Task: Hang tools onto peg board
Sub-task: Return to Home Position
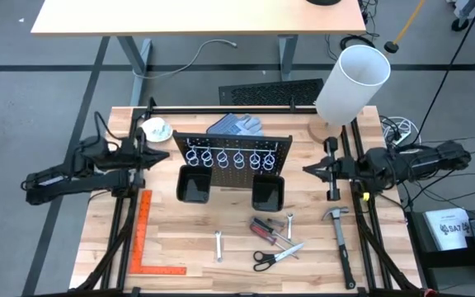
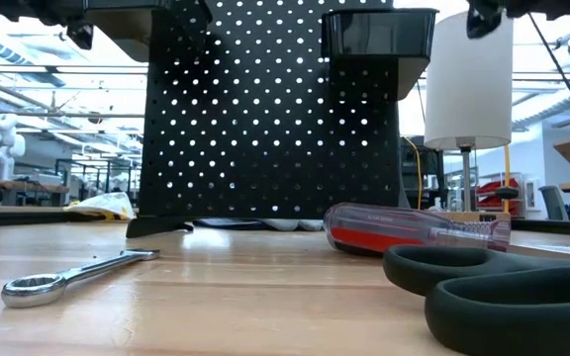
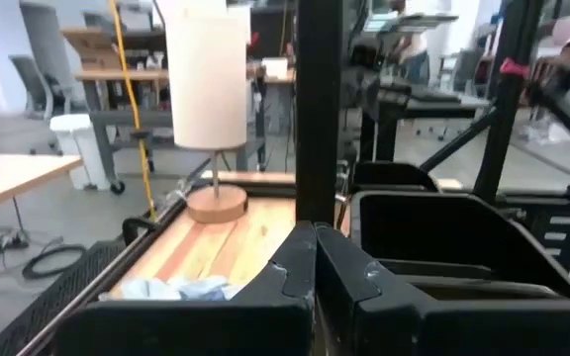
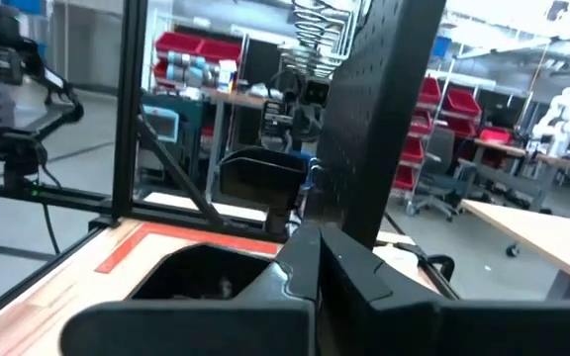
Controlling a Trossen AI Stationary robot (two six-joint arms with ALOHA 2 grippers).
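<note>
My left pincer (image 1: 163, 156) has its two dark fingers pressed together on nothing, and it is just off the 9 o'clock edge of the upright black perforated peg board (image 1: 221, 142). At its 6 o'clock an orange L-shaped metal square (image 1: 145, 239) lies flat on the pale wooden table (image 1: 196, 272). The peg board stands mid-table, with a row of silvery wire ring holders (image 1: 229, 157) across its face and two black square bins (image 1: 195, 186) at its lower corners. The tools lie on the wood at the board's 5 to 6 o'clock, apart from it. First comes a short silver wrench (image 1: 218, 245) on its own. Next are the red-handled and dark-handled screwdrivers (image 1: 264, 230) lying close together, and a second small silver wrench (image 1: 289, 223) just beside them. The silver scissors with black handles (image 1: 275, 256) lie nearest the front edge. My right pincer (image 1: 310, 171) is at the board's 3 o'clock, its fingers likewise closed and empty. A dark-handled steel hammer (image 1: 340, 239) lies at its 6 o'clock, and a tall white cylindrical lamp on a round wooden base (image 1: 351, 84) stands at its 12 o'clock.
</note>
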